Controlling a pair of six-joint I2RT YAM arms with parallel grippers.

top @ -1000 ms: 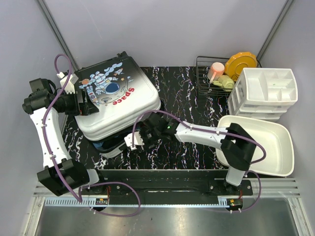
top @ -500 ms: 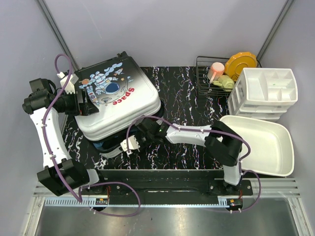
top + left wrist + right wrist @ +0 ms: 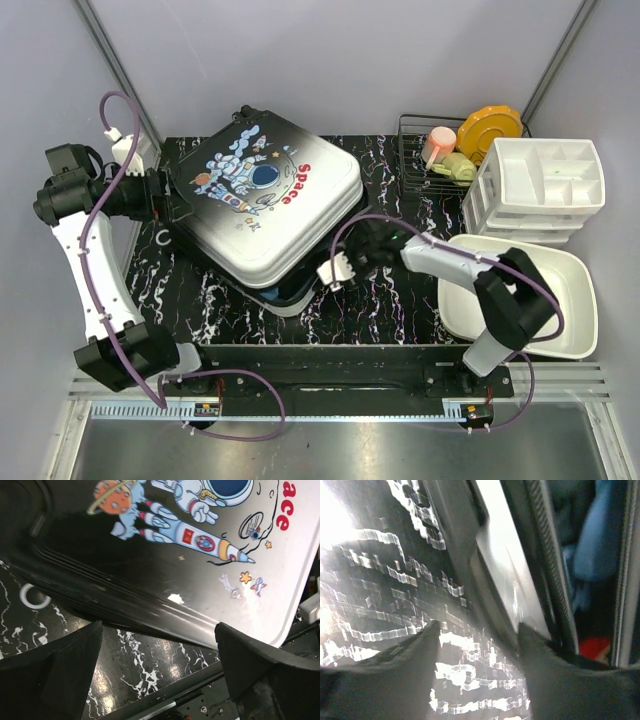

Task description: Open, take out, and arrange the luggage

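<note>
The luggage lies on the black marbled table, white-to-black shell with astronaut print and red "Space". Its lid stands slightly ajar along the near right edge. My left gripper is at its left edge, open; in the left wrist view only table lies between the fingers, and the shell is just beyond them. My right gripper is open at the near right corner. The blurred right wrist view shows the zip edge and blue and red contents inside the gap.
A white basin sits at the right, under my right arm. A white drawer organiser stands behind it. A wire rack holds a pink cup, a green item and a yellow plate.
The luggage has turned counterclockwise and slid a little to the right. My right gripper has swung right, from its near right side to its near right corner. My left arm has risen slightly.
</note>
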